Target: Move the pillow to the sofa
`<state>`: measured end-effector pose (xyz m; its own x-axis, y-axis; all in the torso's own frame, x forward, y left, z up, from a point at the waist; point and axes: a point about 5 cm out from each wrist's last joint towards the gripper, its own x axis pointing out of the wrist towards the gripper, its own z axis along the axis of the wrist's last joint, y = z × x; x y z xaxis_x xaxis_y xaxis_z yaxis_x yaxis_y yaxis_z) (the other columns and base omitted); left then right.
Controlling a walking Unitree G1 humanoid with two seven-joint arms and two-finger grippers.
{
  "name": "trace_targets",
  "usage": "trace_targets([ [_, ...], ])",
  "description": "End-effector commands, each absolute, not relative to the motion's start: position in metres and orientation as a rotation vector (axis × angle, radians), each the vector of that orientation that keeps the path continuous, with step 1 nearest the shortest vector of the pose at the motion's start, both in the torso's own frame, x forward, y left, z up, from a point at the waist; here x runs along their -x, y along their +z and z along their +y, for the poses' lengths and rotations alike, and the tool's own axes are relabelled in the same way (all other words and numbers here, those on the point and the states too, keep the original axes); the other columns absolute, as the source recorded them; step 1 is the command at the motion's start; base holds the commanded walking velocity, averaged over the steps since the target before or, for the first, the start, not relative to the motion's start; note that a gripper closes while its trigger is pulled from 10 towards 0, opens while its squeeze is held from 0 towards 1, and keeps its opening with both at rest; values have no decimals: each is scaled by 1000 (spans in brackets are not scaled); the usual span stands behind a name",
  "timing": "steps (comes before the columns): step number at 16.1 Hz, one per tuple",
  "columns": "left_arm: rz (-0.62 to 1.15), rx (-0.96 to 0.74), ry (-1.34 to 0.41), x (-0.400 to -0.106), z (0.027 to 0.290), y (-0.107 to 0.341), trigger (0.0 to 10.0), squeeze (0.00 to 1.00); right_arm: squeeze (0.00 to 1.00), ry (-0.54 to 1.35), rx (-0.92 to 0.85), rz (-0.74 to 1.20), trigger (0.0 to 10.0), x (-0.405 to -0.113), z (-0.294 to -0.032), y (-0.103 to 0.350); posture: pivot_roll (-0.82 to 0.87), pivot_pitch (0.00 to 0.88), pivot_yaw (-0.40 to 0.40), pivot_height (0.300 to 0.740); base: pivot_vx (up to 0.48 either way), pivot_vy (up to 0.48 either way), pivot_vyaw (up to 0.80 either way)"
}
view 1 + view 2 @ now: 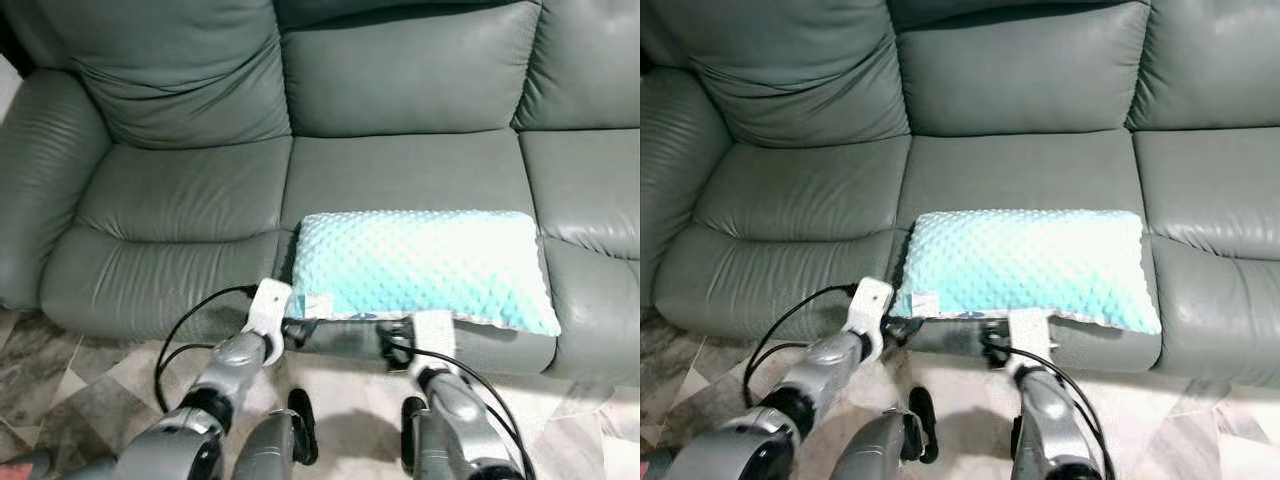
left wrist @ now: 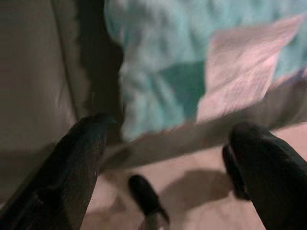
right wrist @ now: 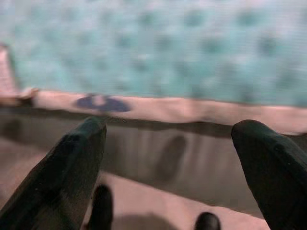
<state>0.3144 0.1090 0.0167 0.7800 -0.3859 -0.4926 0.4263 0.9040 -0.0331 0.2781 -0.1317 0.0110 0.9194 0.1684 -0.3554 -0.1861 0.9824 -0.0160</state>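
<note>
1. Fingers of the left gripper (image 2: 165, 158) are spread wide and hold nothing; the near left corner of the pillow (image 1: 420, 265) sits just past them.
2. Fingers of the right gripper (image 3: 170, 163) are spread wide too, empty, at the pillow's front edge.
3. The pillow lies flat on the middle seat of the sofa (image 1: 180, 190), with its front edge at the lip.
4. The job looks nearly done: the pillow is down and let go.
5. Next, both arms should pull straight back, so no finger drags the pillow off.
6. The sofa is grey-green and smooth, so the pillow might slide.
7. The floor (image 1: 90, 385) below is pale marbled tile.
</note>
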Motion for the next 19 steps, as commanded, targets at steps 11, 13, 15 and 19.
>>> trace_targets([
  [11,732,-48,-496,-272,89,-25,10000,0,0,279,2,519,10000,-249,-125,17,-128,228,163,740,0,0,0],
  [13,741,-14,-474,-268,78,-27,10000,0,0,281,-55,504,10000,-241,-119,34,-141,265,158,740,0,0,0],
  [15,750,-9,-465,-266,77,-28,10000,0,0,282,-65,508,10000,-237,-118,39,-150,283,157,740,0,0,0],
  [19,799,84,-317,-257,75,-37,10000,0,0,279,-88,559,10000,-208,-120,57,-198,335,150,740,0,0,0],
])
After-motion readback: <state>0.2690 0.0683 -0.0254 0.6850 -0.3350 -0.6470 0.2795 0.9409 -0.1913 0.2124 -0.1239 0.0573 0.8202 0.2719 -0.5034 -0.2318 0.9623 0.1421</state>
